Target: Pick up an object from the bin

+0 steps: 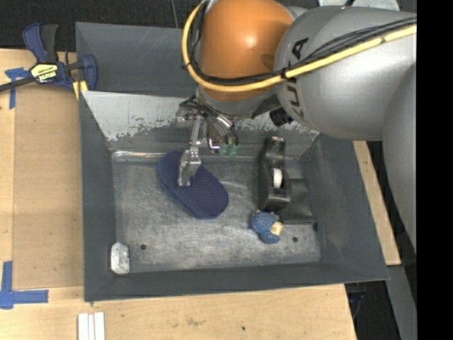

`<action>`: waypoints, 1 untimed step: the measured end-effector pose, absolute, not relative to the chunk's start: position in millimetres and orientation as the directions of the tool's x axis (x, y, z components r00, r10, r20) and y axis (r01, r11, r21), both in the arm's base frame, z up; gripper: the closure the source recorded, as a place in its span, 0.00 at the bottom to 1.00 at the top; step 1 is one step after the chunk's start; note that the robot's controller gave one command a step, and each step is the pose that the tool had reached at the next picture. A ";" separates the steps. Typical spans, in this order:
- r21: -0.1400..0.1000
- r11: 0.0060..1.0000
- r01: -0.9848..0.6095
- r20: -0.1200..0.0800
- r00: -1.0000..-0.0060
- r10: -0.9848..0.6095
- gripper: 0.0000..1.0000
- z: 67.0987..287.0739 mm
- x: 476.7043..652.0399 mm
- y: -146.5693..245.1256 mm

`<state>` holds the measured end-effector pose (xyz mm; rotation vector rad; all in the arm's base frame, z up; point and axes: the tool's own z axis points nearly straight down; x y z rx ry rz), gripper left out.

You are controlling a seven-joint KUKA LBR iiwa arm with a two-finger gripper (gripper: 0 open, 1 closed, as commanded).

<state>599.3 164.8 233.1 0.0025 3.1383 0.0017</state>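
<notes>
- Presently the gripper [188,170] is seen lowered into the bin [99,211], left of its middle, over the upper left part of a dark blue oval pad [207,197].
- Whether the claw is wide or narrow cannot be told, and contact with the pad cannot be confirmed.
- The pad is laid flat on the bin floor, slanted from upper left to lower right.
- A black blocky object [279,179] is noted to the pad's right, apart from it.
- A small blue lump [264,225] with a tan end is found just below that object.
- A small silvery piece [119,257] is recorded in the near left corner, well apart.
</notes>
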 end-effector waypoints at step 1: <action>0.005 1.000 0.020 -0.008 -1.000 0.020 0.00 85.8 626.3 117.2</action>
